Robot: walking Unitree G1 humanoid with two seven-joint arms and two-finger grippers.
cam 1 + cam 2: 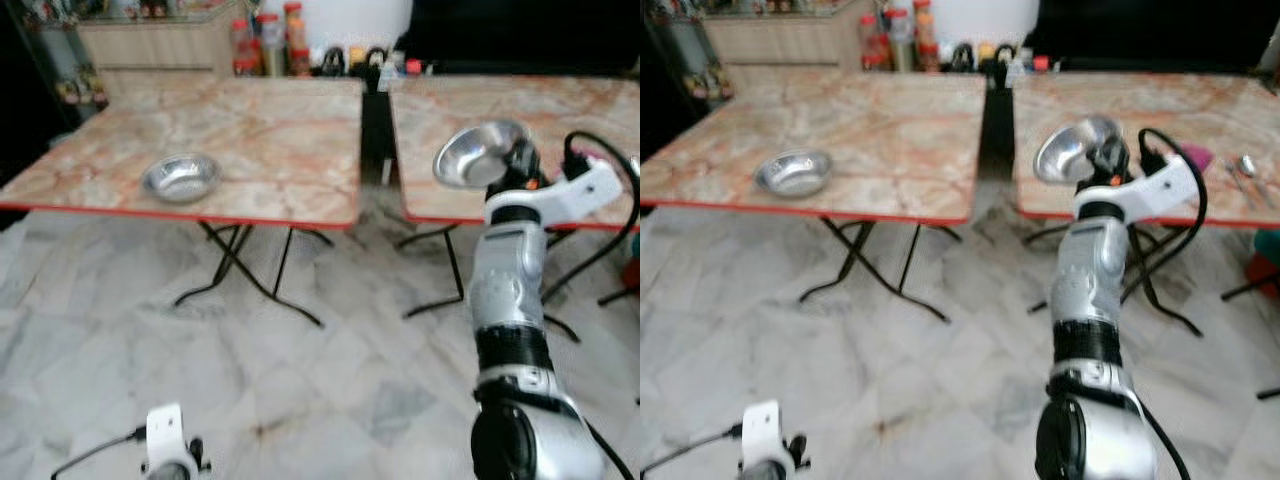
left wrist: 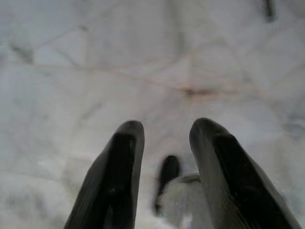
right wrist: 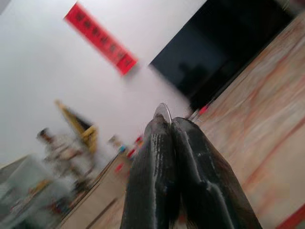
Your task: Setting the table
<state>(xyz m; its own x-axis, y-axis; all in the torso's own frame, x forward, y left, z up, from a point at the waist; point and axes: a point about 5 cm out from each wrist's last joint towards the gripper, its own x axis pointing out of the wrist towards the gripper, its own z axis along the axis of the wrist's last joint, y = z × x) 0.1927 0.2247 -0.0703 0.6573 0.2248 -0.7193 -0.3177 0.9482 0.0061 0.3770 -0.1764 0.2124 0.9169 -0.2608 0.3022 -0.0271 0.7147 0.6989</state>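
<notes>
The steel bowl [image 1: 480,153] is up in the air, pinched by its rim in the right gripper [image 1: 520,160] and tilted on edge, just in front of the right-hand counter [image 1: 520,110]. In the right wrist view the fingers [image 3: 190,167] look squeezed tight with only a sliver of rim [image 3: 163,110] poking out. Thin metal like that is probably light and stiff but slick, so a rim pinch could let it swivel; a deeper bite over the lip seems safer. A second bowl [image 1: 181,177] already sits on the left counter [image 1: 250,130], near its red front edge. Loads of bare marble top on both, with a dark gap between them. The left gripper [image 2: 164,162] hangs low over the floor [image 2: 143,57], fingers spread, holding nothing.
</notes>
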